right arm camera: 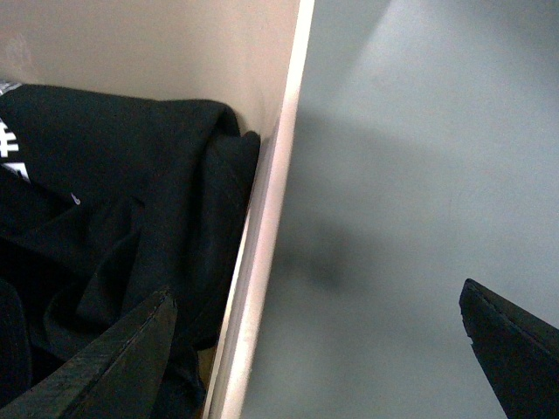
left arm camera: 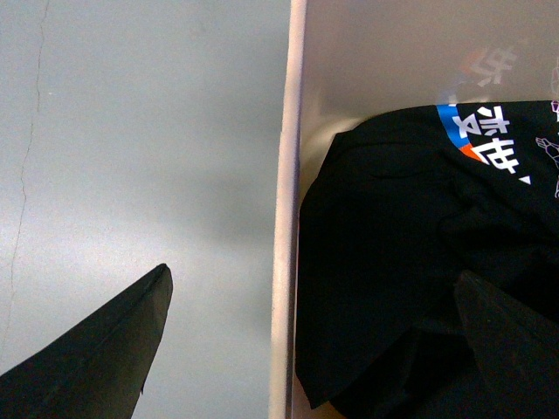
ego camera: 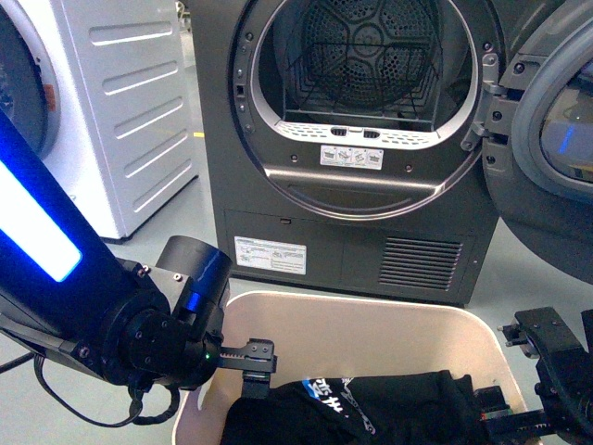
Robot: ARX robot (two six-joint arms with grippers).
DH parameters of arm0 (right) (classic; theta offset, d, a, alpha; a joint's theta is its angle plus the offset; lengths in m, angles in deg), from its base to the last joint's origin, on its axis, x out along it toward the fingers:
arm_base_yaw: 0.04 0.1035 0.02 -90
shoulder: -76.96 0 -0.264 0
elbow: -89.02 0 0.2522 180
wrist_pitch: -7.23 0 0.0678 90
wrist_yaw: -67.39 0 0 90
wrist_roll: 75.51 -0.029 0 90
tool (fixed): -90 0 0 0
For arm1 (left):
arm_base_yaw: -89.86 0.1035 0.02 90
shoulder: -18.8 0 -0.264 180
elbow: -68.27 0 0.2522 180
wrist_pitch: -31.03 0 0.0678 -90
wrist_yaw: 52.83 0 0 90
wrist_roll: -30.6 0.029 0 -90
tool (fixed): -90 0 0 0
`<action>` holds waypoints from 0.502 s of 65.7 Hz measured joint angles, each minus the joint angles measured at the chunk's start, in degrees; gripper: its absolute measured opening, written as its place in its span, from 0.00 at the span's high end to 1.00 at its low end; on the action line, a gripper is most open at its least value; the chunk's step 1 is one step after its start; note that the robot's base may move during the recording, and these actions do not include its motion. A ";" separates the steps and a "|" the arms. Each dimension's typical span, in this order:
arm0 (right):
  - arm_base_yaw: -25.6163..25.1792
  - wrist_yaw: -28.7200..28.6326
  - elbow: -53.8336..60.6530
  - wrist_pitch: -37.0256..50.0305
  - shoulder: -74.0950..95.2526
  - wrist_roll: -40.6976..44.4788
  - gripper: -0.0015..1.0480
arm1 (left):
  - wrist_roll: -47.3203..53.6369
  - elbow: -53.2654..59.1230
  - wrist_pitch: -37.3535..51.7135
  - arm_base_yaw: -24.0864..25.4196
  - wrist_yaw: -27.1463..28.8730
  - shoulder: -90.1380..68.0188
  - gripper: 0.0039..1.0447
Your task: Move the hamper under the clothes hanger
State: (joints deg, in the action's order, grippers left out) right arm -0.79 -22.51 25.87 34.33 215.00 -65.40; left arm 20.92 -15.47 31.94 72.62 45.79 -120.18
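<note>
Where the front view meets its lower edge, the hamper [ego camera: 371,336] fills the bottom centre, standing on the grey floor [ego camera: 537,269] with its near side cut off. A black garment [ego camera: 389,413] with blue and white print lies inside it.

The left gripper [left arm camera: 312,271] is at the hamper's left side in the lower left of the front view. In the left wrist view its jaws are spread wide and hold nothing. One finger [left arm camera: 96,358] is over the floor at that frame's lower left, and the other is over the garment at the lower right. The beige rim [left arm camera: 284,175] runs up the middle between them, and neither finger touches it. The left arm [ego camera: 56,250], lit with a blue strip, slants down from the left edge of the front view.

The right gripper [right arm camera: 314,292] is at the hamper's right side, in the lower right corner of the front view. It is also wide and empty. One finger [right arm camera: 96,367] is over the garment and the other is over the floor, with the rim between them.

Just behind the hamper, filling the upper centre of the front view, stands a dark grey dryer [ego camera: 352,241]. Its perforated drum [ego camera: 371,56] is open and its door [ego camera: 556,120] is swung out at the right edge. A white washer [ego camera: 120,111] stands in the upper left.
</note>
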 joint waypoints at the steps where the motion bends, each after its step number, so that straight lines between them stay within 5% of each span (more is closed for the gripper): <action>1: 0.02 0.09 -0.07 -0.13 0.07 0.02 0.07 | -0.02 0.02 0.00 0.00 0.00 0.00 0.06; 13: 0.48 0.85 -0.76 -1.36 0.24 -0.02 0.16 | -0.35 0.22 0.33 -0.02 0.00 0.00 0.09; 33: 1.25 1.97 -0.83 -2.95 0.24 -0.24 0.61 | -0.33 0.81 0.37 -0.02 0.26 0.00 0.55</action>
State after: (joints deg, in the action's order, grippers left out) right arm 0.45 -20.54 25.04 31.38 215.24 -65.64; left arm 20.60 -14.66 32.32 72.60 46.05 -120.18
